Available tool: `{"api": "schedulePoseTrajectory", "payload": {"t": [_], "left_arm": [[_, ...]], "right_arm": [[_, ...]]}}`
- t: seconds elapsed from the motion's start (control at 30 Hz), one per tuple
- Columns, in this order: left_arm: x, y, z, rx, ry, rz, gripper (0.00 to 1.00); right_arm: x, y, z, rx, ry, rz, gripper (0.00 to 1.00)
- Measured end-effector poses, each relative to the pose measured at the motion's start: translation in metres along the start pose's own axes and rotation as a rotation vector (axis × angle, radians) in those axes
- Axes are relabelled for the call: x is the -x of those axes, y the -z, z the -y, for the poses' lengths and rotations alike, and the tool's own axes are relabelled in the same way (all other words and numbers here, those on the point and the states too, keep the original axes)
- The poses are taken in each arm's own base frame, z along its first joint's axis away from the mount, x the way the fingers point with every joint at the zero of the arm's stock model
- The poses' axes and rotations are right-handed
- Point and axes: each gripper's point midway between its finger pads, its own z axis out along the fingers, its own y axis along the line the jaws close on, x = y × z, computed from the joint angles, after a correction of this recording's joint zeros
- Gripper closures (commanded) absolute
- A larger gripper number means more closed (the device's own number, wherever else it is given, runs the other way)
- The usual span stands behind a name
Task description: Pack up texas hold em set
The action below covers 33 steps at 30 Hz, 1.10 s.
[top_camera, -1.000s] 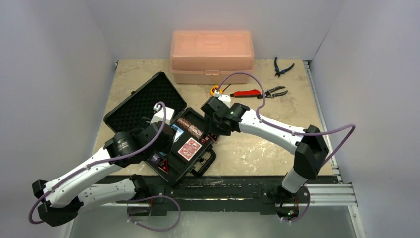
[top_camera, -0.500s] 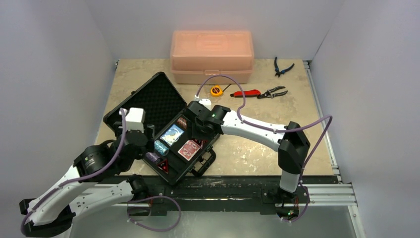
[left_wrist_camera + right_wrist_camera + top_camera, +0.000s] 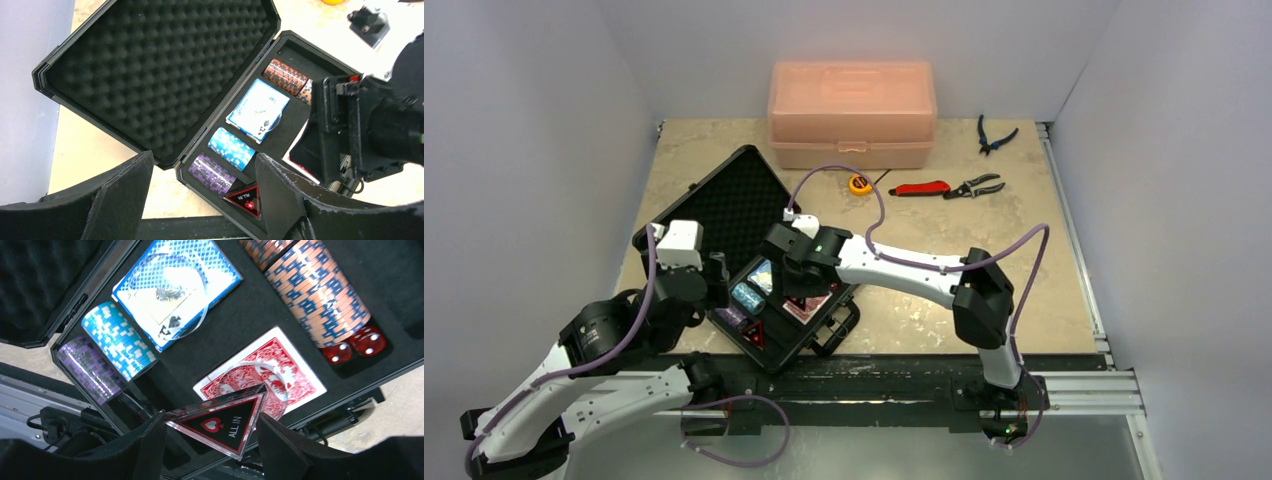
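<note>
The black case point(image 3: 724, 200) lies open, its foam lid flat at the back left. Its tray holds a blue deck point(image 3: 175, 285), a red deck point(image 3: 295, 375), blue chips point(image 3: 117, 340), purple chips point(image 3: 87, 367), orange chips point(image 3: 320, 295), two red dice point(image 3: 355, 345) and a black-red triangle point(image 3: 245, 200). My right gripper point(image 3: 210, 422) hangs over the tray's near side, shut on a second "ALL IN" triangle point(image 3: 225, 422) held flat between its fingers. My left gripper point(image 3: 205, 162) stands open and empty above the case's near-left corner.
A translucent orange box point(image 3: 852, 112) stands at the back. A yellow tape measure point(image 3: 858, 183), a red utility knife, dark-handled pliers and blue-handled pliers point(image 3: 994, 135) lie behind and to the right of the case. The table's near edge runs just below the case.
My right gripper has swung left from the case's far right corner to over the tray. My left arm has risen a little and shifted left.
</note>
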Motion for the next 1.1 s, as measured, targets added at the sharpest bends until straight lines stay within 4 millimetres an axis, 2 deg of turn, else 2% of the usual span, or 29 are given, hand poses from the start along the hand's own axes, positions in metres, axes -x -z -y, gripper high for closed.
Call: {"api": "schedulePoseTrajectory", "payload": {"t": [0.2,0.5,0.57,0.63,0.93,1.1], "left_arm": [[0.000,0.001,0.001,-0.009,0.004,0.000,0.26],[-0.001,0.002,0.002,-0.026,0.013,-0.001,0.26],[-0.001,0.002,0.002,-0.028,0.013,-0.002,0.26],[-0.001,0.003,0.003,-0.031,0.013,-0.003,0.26],[-0.001,0.003,0.003,-0.037,0.019,-0.001,0.26],[-0.001,0.003,0.003,-0.038,0.019,0.000,0.26]], "right_arm": [[-0.014,-0.006,-0.012,-0.004,0.007,-0.019,0.55],[-0.022,-0.007,-0.026,0.010,-0.002,-0.022,0.53],[-0.022,-0.007,-0.026,0.011,-0.005,-0.022,0.61],[-0.022,-0.007,-0.027,0.011,-0.007,-0.022,0.64],[-0.028,-0.019,-0.024,-0.012,-0.010,-0.037,0.52],[-0.028,-0.019,-0.025,-0.011,-0.021,-0.037,0.36]]}}
